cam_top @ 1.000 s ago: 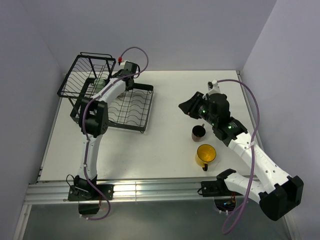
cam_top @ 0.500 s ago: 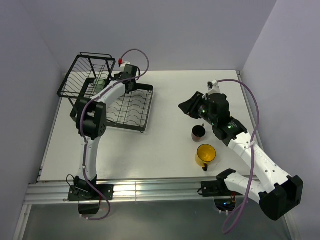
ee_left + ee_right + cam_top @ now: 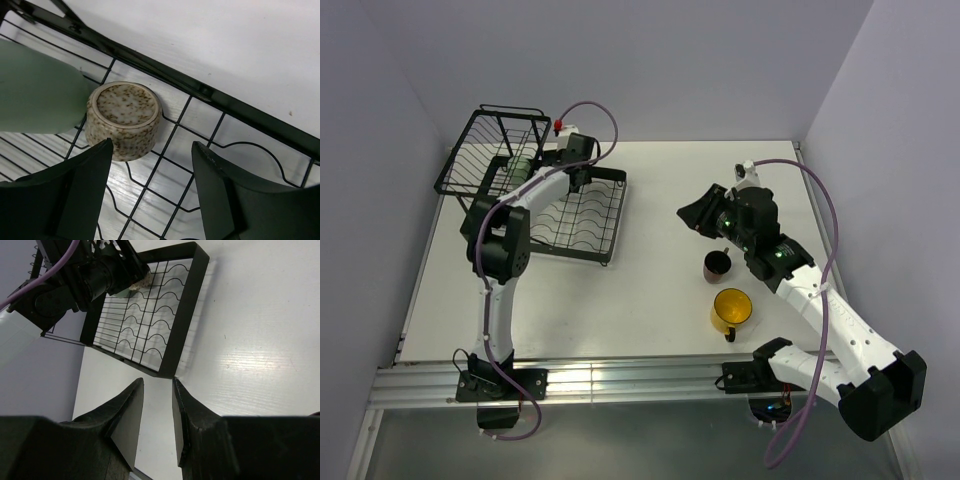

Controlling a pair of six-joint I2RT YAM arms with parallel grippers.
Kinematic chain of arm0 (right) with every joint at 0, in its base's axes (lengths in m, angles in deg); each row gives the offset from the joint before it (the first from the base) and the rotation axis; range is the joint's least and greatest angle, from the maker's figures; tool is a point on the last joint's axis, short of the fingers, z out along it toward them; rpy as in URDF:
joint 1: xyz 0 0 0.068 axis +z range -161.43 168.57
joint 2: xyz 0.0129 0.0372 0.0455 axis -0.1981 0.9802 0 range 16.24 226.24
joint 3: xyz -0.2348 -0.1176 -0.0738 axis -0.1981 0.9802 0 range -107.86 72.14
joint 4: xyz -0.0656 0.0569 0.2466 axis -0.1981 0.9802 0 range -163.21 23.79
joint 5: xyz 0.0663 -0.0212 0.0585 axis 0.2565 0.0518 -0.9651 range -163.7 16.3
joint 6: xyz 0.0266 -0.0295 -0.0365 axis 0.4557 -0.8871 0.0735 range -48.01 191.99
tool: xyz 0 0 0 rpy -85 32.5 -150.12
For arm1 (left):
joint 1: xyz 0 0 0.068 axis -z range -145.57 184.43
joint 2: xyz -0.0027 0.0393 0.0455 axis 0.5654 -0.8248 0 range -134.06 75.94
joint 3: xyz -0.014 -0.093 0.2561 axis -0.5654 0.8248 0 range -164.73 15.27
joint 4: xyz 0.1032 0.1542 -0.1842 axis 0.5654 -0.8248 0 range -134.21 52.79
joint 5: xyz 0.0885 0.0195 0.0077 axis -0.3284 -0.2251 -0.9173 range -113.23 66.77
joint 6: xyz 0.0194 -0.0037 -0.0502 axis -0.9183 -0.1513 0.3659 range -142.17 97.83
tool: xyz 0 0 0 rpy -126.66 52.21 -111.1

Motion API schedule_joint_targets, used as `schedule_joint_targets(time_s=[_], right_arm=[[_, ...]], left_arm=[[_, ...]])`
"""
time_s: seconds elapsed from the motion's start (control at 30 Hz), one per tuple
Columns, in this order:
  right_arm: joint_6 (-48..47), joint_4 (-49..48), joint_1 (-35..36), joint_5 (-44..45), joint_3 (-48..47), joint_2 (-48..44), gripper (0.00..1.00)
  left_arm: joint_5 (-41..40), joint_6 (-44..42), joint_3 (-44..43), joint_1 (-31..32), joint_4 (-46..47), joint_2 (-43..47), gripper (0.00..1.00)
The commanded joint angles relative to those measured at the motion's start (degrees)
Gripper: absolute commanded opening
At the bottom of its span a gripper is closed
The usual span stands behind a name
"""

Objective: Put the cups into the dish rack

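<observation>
The beige speckled cup (image 3: 124,120) stands upside down on the wires of the black dish rack (image 3: 200,90). The pale green tumbler (image 3: 35,90) lies right beside it, on its left. My left gripper (image 3: 152,145) hovers open just above and behind the beige cup, holding nothing. From above, the green tumbler (image 3: 520,168) shows by the rack's basket (image 3: 495,150). The dark brown mug (image 3: 717,265) and the yellow mug (image 3: 731,310) stand on the table at the right. My right gripper (image 3: 157,385) hangs mostly shut and empty above the table, just left of the brown mug.
The flat tray of the dish rack (image 3: 582,218) has curved wire slots and lies at the back left of the white table (image 3: 650,300). My left arm (image 3: 500,240) reaches across the rack. Walls close the back and both sides.
My left gripper has opened and let go of the beige cup, which now rests on the rack, and its arm has shifted slightly. The right arm has not moved.
</observation>
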Motion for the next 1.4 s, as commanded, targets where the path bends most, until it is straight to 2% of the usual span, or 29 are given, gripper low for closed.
schedule_joint_targets(time_s=[0.0,0.2,0.53,1.37], right_arm=[[-0.8,-1.6,-0.2,1.1,0.4,-1.2,0.37],[-1.0,-1.5,-0.2,1.2,0.5,-1.3,0.37],[-1.1,-1.6,-0.3,1.5,1.1,-1.8,0.37],[-2.6,-1.3,-0.4,2.3,1.0,-1.6,0.37]], left_arm=[[-6.3,1.4,0.5,0.5,1.8,4.2,0.71],[-10.9,2.3,0.3,0.4,0.7,3.9,0.75],[-13.6,1.8,-3.1,0.1,-1.2,-0.5,0.78],[-14.1,1.2,-6.7,-0.8,-1.6,-6.6,0.80]])
